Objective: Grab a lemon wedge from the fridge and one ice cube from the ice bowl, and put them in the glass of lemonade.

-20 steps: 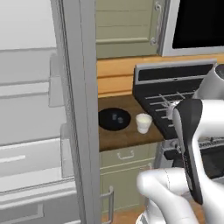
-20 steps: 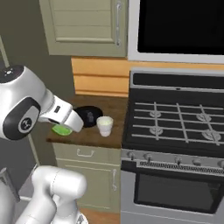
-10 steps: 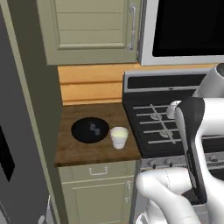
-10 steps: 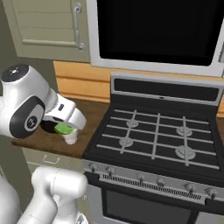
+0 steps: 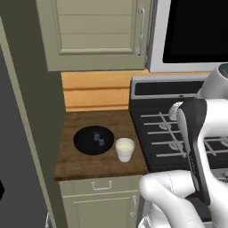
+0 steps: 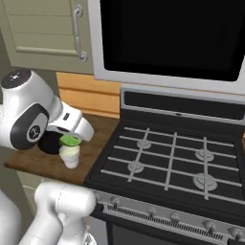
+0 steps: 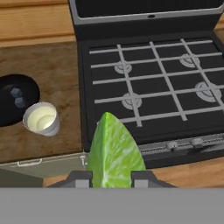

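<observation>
My gripper (image 7: 113,178) is shut on the lemon wedge (image 7: 114,153), a yellow-green piece standing between the two fingertips. From the right base view the gripper (image 6: 72,139) and the lemon wedge (image 6: 71,140) hang just above the glass of lemonade (image 6: 70,156). In the hand view the glass of lemonade (image 7: 41,119) sits lower left on the wooden counter, with the ice bowl (image 7: 15,98) beside it holding two ice cubes (image 7: 17,92). The left base view shows the ice bowl (image 5: 87,144), two ice cubes (image 5: 101,142) and the glass of lemonade (image 5: 124,149). The fridge (image 5: 13,147) is a grey slab at far left.
A black gas stove (image 6: 167,162) with grates stands right of the small wooden counter (image 5: 84,164). A microwave (image 6: 167,33) and beige-green wall cabinets (image 5: 93,31) hang above. A drawer (image 5: 102,185) sits under the counter edge.
The base has driven to the right, so the whole scene has slid left: the fridge interior has left the views. The wedge stays in the gripper.
</observation>
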You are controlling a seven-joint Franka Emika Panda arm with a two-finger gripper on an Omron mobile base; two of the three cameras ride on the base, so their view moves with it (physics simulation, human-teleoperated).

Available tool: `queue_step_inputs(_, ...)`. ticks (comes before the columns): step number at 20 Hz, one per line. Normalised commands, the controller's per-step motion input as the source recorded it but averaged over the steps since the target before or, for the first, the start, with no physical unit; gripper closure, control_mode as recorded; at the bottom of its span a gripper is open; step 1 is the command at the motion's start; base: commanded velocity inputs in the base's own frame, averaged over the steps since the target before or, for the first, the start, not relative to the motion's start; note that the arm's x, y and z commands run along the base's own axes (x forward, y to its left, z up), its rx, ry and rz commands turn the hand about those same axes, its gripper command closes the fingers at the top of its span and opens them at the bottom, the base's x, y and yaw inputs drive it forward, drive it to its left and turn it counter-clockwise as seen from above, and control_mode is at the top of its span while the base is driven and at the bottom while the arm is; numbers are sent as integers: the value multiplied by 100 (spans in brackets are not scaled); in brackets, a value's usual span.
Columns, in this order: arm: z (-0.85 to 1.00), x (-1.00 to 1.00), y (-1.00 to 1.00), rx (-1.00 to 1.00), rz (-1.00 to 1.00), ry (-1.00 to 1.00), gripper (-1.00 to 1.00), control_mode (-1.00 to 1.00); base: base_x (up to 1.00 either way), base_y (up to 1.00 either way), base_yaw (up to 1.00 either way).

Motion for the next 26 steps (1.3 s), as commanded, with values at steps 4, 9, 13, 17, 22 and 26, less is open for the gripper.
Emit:
queue_step_inputs(4,0,0,0,0,0,0,100,100,-24,11,25)
queue_step_inputs(9,0,0,0,0,0,0,100,100,-48,11,22)
queue_step_inputs(13,0,0,0,0,0,0,100,100,-18,47,15)
queue_step_inputs(17,0,0,0,0,0,0,100,100,83,56,0)
queue_step_inputs(22,0,0,0,0,0,0,100,100,81,1,0)
queue_step_inputs(26,0,0,0,0,0,0,100,100,20,0,0)
